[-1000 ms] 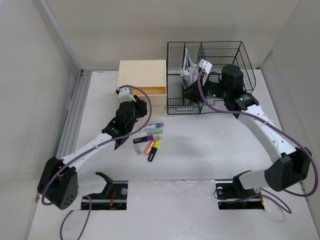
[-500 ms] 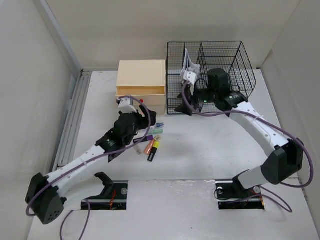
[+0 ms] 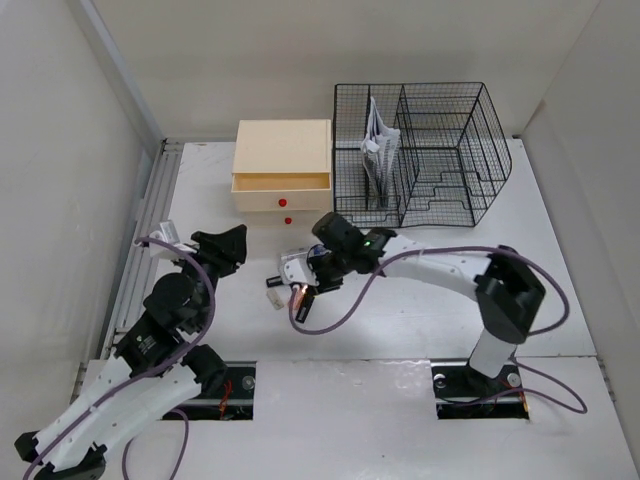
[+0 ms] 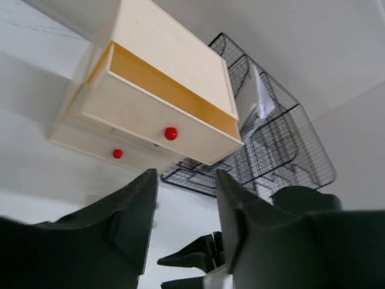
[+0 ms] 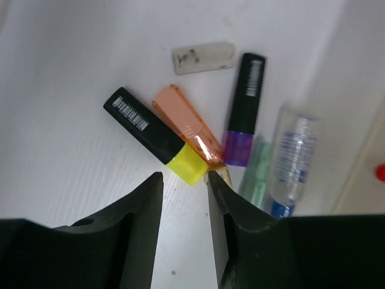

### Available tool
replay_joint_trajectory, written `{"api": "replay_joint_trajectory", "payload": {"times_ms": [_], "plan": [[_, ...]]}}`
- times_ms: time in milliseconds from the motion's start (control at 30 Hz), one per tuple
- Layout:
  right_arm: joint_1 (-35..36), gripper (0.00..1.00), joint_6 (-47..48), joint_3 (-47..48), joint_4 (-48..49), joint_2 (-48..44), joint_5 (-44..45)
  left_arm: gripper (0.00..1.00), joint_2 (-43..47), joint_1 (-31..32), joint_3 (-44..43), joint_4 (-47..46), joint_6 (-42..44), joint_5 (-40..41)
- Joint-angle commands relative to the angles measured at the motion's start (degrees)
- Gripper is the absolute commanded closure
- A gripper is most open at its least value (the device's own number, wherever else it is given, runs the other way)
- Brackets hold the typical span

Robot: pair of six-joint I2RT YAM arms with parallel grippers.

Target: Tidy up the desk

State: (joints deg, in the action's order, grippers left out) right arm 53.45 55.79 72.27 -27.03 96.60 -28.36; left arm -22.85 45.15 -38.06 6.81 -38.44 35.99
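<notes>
White matte desk [image 5: 72, 90] lies under my right gripper [image 5: 183, 180], whose fingers are part-spread and empty just short of the yellow-capped black highlighter [image 5: 150, 135], presumably to grasp it. Beyond the equally empty, part-spread fingers of my left gripper [image 4: 185, 177] stands the beige wooden drawer box [image 4: 162, 114], its top drawer out, likely for pens.

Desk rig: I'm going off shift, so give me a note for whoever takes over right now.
Left gripper: open, empty, facing the drawer box, whose top drawer stands open.
Right gripper: open, empty, just above the highlighters lying loose on the desk.
Done: papers stand in the wire organizer.
Left: highlighters, eraser and small bottle not yet put away.
</notes>
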Motion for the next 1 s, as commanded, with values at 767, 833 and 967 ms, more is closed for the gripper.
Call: {"api": "replay_joint_trajectory", "payload": {"times_ms": [767,833,967], "plan": [[1.13,0.55,-9.38,25.99,5.58,25.65,19.56,0.42,10.54,0.03,-1.14,5.93,1.43,0.31],[1.13,0.55,-10.09,26.78,5.58,26.53,20.71,0.41,11.42,0.03,-1.14,5.94,1.43,0.31],[1.13,0.52,-11.22,27.84,5.58,27.59,21.76,0.41,11.95,0.03,-1.66,6.55,1.43,0.31]]}}
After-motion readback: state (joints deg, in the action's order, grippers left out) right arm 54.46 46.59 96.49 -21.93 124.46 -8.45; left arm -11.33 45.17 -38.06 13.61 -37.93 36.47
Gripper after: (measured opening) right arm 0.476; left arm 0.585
